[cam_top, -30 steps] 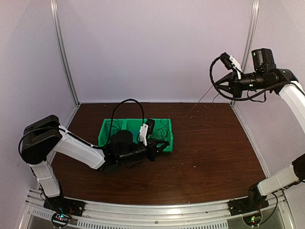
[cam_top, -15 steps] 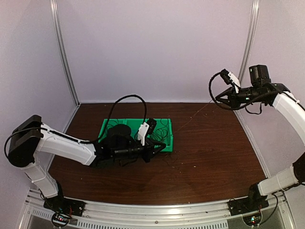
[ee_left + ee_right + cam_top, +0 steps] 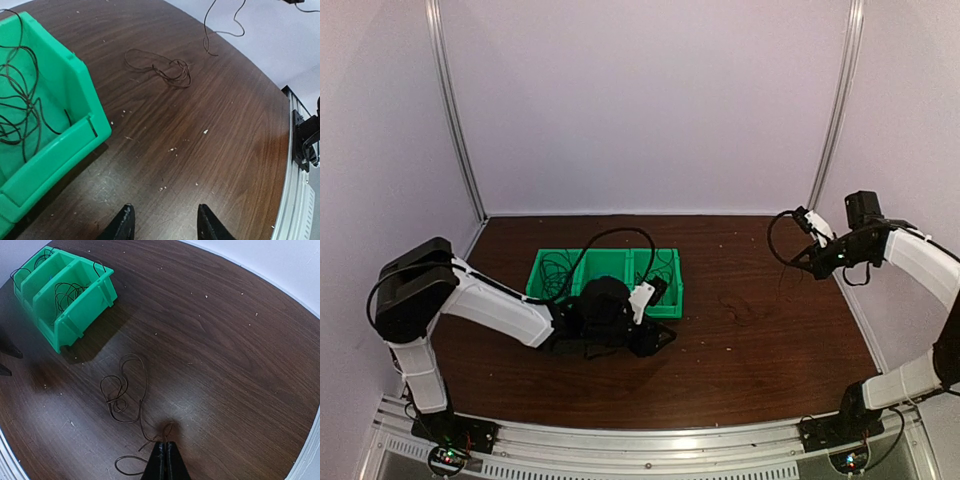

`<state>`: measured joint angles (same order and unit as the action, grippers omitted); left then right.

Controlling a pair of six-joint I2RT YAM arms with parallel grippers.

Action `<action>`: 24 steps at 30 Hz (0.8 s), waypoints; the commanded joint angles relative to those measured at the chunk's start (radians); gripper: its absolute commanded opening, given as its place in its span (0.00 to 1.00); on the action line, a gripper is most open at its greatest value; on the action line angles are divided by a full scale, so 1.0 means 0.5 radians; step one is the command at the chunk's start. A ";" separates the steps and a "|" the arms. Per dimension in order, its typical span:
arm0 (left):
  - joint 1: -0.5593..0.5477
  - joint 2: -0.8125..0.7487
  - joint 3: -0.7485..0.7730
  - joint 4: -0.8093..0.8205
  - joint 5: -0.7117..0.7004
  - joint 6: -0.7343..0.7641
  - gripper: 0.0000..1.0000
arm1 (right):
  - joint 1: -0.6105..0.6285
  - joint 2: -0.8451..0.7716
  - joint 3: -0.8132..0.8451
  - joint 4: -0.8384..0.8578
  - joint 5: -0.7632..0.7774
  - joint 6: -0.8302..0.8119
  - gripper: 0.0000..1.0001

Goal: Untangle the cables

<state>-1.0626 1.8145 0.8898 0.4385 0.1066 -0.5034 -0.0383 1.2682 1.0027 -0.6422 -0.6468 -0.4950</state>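
One black cable (image 3: 123, 390) lies in slack loops on the brown table (image 3: 240, 355), also seen in the top view as the cable (image 3: 740, 305) and in the left wrist view as the cable (image 3: 162, 69). My right gripper (image 3: 165, 452) is shut on one end of it, held above the table's right side as the right gripper (image 3: 802, 262). Several more black cables (image 3: 20, 100) lie curled in the green bin (image 3: 82, 85). In front of the bin's right end my left gripper (image 3: 166, 222) stands open over bare wood, with nothing between its fingers; from above the left gripper (image 3: 658, 338) shows there.
The green bin (image 3: 605, 262) has three compartments and stands left of centre. White crumbs (image 3: 205, 131) are scattered on the wood. Pale walls and metal posts (image 3: 830, 110) close the table in. A metal rail (image 3: 650, 440) runs along the near edge.
The left gripper has opened and let the cable go. The right gripper has come down toward the table with its end, and the cable, stretched before, now lies slack.
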 commanded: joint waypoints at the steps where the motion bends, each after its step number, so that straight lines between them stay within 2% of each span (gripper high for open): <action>1: -0.060 0.237 0.238 0.034 0.060 -0.051 0.43 | -0.012 0.007 -0.021 0.158 0.061 -0.020 0.00; 7: -0.102 0.580 0.698 -0.013 -0.011 -0.116 0.37 | -0.015 0.005 -0.048 0.190 0.047 -0.013 0.00; 12: -0.108 0.913 1.174 -0.235 -0.064 -0.331 0.34 | -0.018 0.004 -0.072 0.189 0.006 -0.027 0.00; 19: -0.113 1.160 1.547 -0.536 -0.407 -0.592 0.31 | -0.018 -0.040 -0.082 0.183 -0.031 -0.038 0.00; 24: -0.089 1.306 1.764 -0.596 -0.335 -0.658 0.30 | -0.018 -0.051 -0.100 0.189 -0.052 -0.047 0.00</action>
<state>-1.1145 2.4233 1.6905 0.1757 -0.0494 -0.7753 -0.0418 1.2655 0.9726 -0.5629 -0.6506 -0.5053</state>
